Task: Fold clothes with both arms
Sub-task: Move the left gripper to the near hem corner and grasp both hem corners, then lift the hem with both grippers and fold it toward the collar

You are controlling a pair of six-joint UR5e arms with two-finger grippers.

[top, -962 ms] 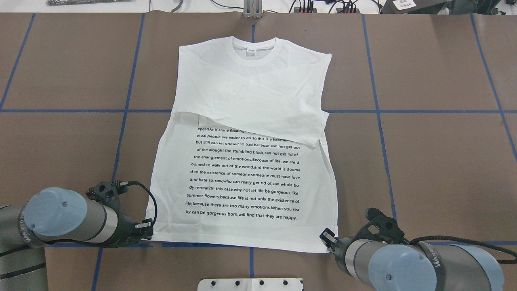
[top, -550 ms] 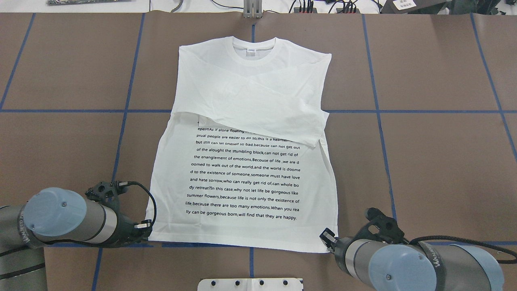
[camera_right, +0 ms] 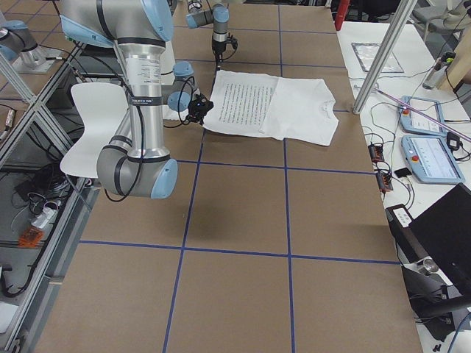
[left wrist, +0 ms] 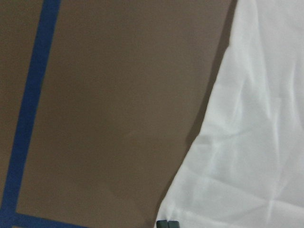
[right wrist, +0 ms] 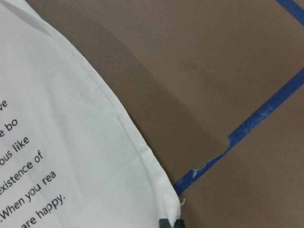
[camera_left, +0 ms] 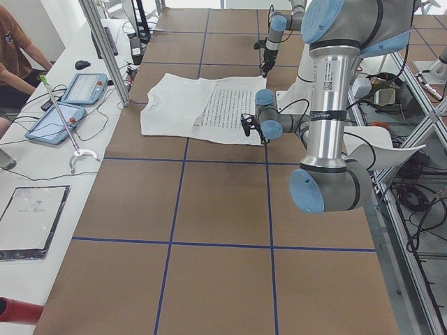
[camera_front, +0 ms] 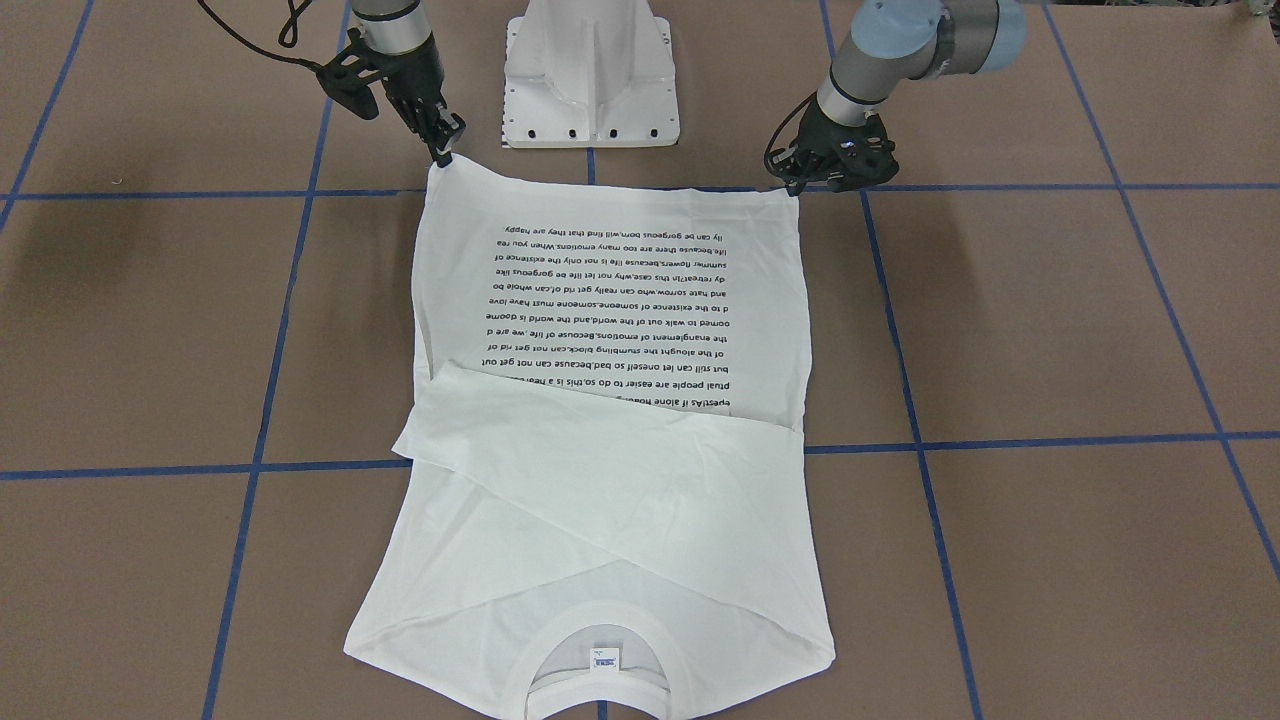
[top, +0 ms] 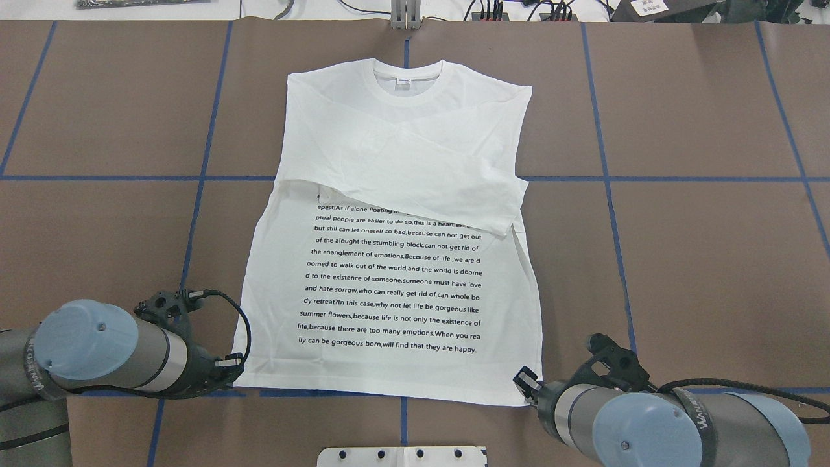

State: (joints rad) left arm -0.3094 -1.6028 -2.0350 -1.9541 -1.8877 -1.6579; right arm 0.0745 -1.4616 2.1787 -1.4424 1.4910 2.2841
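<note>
The white T-shirt [top: 395,279] lies flat on the brown table, collar [top: 408,81] at the far side and both sleeves folded across the chest above the black text. My left gripper [top: 233,368] is at the near left hem corner, fingers closed on it; it also shows in the front view [camera_front: 800,180]. My right gripper [top: 526,383] pinches the near right hem corner, seen in the front view too [camera_front: 443,150]. In each wrist view the shirt [left wrist: 251,142] [right wrist: 71,133] fills one side, and only a dark fingertip shows at the bottom edge.
The white pedestal base [camera_front: 592,70] stands between the two arms, just on the near side of the hem. Blue tape lines [top: 603,178] cross the table. Cables and plugs [top: 519,10] lie along the far edge. Tablets [camera_left: 84,87] and a seated person [camera_left: 14,49] are beyond it.
My left gripper has closed on the near left hem corner. The right arm and the shirt have not moved.
</note>
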